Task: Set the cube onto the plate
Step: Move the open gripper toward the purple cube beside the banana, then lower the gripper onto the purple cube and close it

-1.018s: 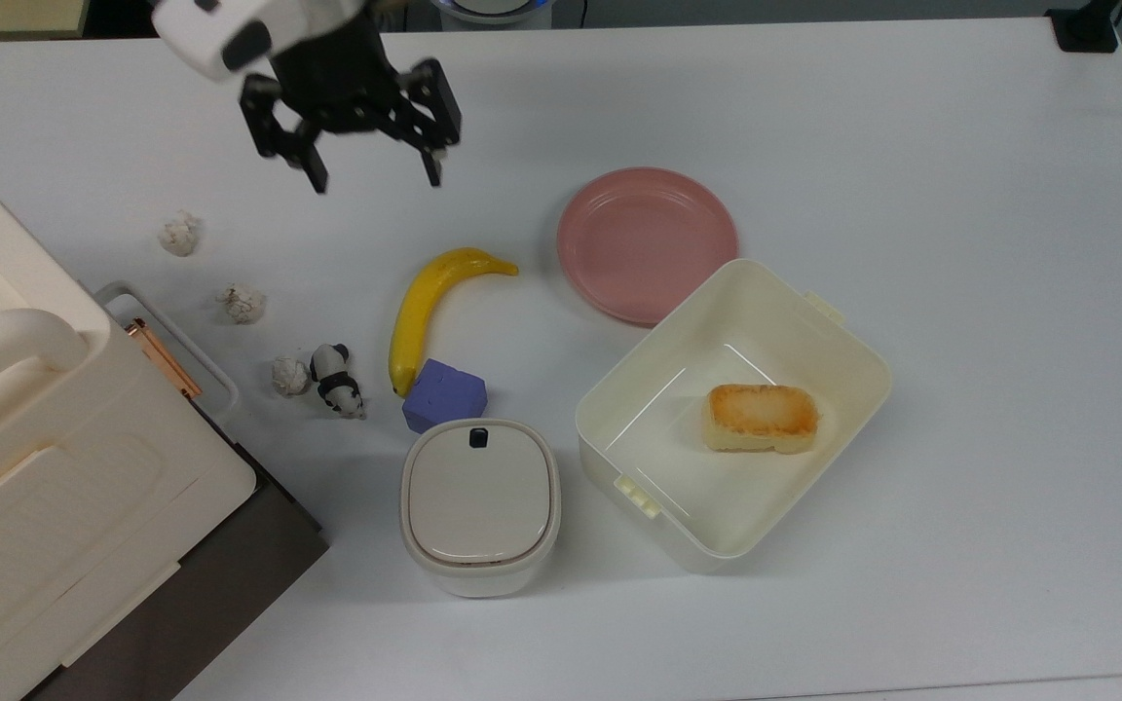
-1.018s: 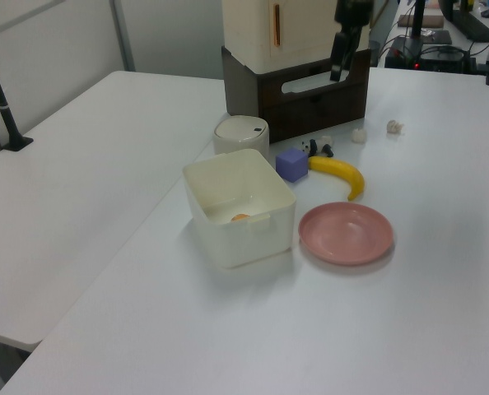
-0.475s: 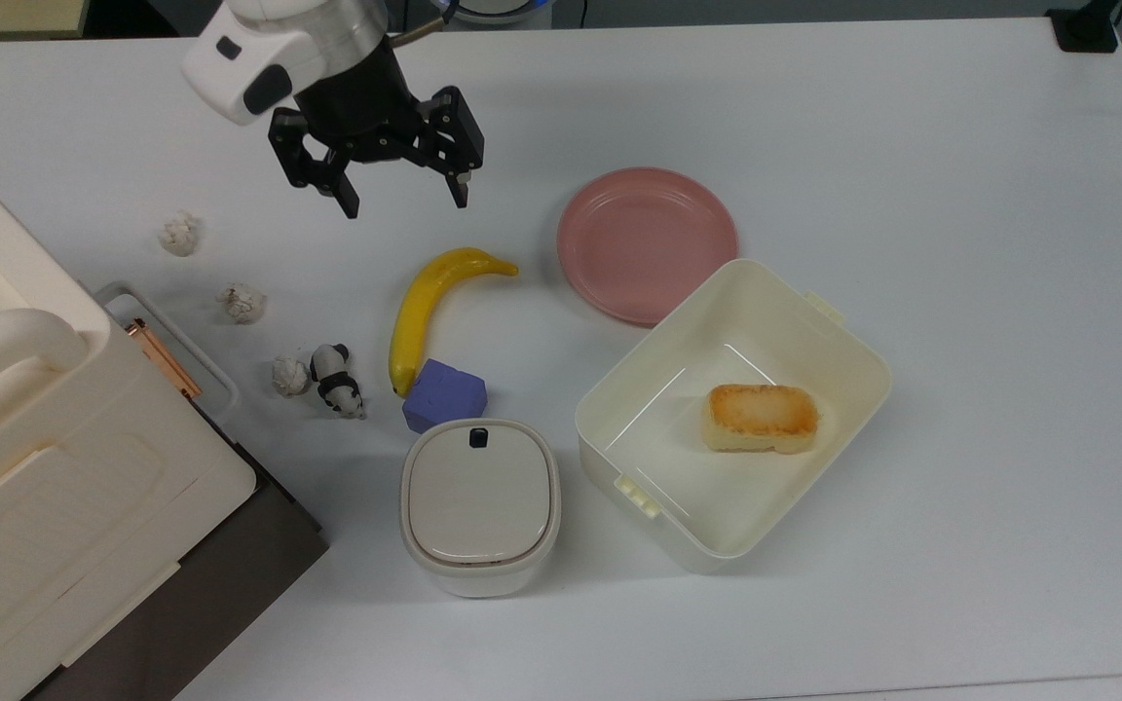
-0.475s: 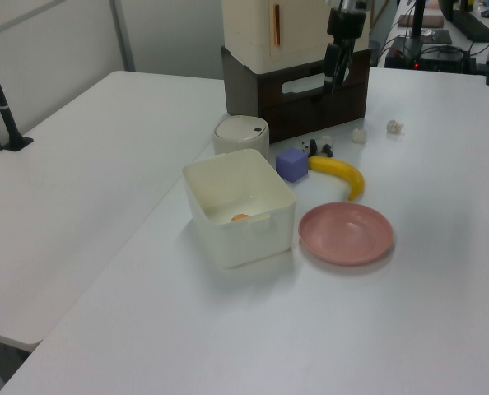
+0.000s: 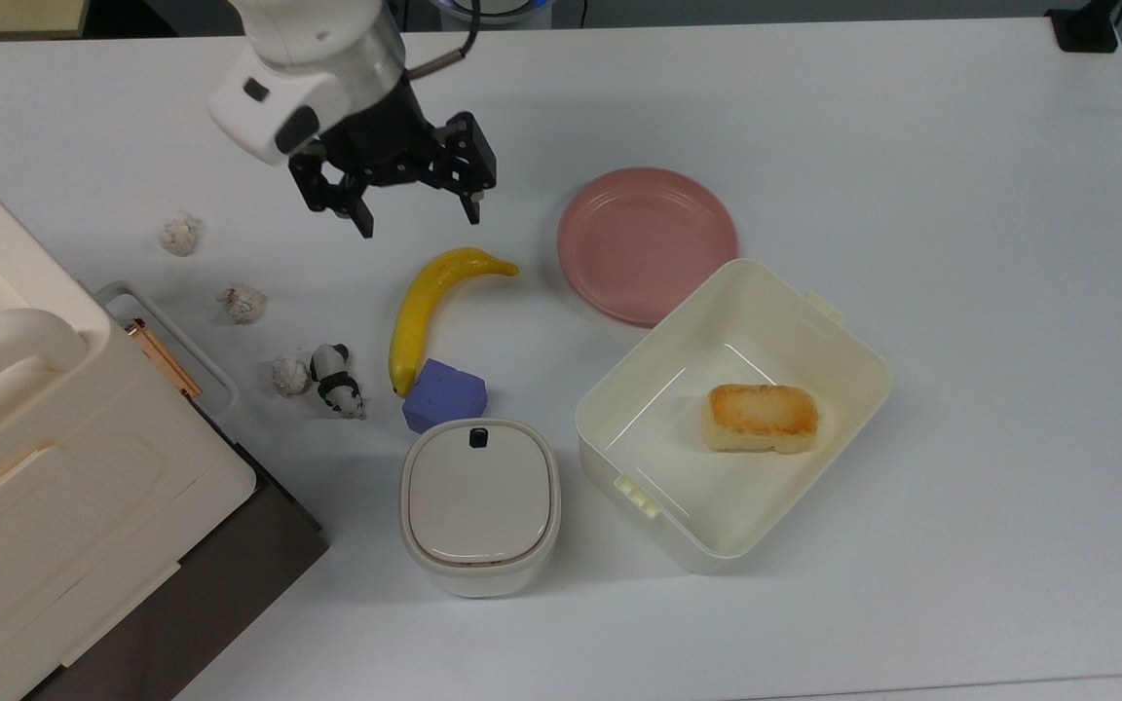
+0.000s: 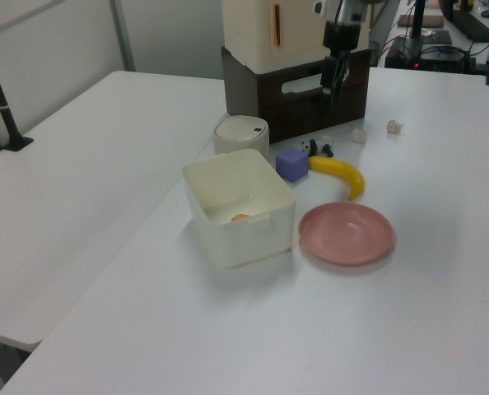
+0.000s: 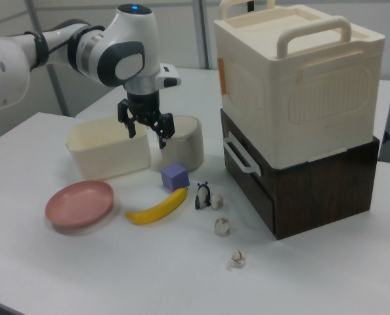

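Jaws nearer banana (image 5: pixel 434 304) now

No legible text, labels, brand marks, numbers or signs appear on any object in these views.

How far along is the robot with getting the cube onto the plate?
Nothing is done yet: the cube sits on the table beside the banana's tip, and the pink plate holds nothing. In hand: the gripper hangs open and empty above the table, on the far side of the banana from the cube. Left: reach the cube, grasp it, carry it over and set it on the plate.
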Motion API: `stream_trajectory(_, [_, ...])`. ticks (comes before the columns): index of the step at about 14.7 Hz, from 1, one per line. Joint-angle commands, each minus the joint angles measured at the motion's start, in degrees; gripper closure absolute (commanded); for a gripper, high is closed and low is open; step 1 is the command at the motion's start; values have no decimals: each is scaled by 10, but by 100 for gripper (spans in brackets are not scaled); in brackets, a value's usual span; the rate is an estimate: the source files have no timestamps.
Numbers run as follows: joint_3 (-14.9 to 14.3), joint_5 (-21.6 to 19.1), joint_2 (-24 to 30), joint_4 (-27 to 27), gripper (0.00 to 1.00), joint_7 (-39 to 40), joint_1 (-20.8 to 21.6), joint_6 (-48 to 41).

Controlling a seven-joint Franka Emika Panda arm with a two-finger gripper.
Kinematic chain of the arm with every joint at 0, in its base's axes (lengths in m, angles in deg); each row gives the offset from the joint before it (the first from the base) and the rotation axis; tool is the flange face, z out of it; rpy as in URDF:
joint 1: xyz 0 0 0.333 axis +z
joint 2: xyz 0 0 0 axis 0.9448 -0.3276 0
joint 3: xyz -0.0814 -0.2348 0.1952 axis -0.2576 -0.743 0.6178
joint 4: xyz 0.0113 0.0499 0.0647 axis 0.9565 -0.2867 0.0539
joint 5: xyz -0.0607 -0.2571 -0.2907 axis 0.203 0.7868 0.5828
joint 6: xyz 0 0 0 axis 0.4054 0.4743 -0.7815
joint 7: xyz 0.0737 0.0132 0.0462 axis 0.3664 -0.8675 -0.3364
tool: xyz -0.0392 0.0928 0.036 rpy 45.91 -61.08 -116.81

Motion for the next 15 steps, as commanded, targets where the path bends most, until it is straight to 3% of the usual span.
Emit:
stream_trajectory(1, [-7,16,-24,-1,0,17,13,51])
stream_trajectory(11, [-12,45,-84,16,0,15,13,109])
stream_trajectory(15, [-12,46,-117,16,0,-3,34,128])
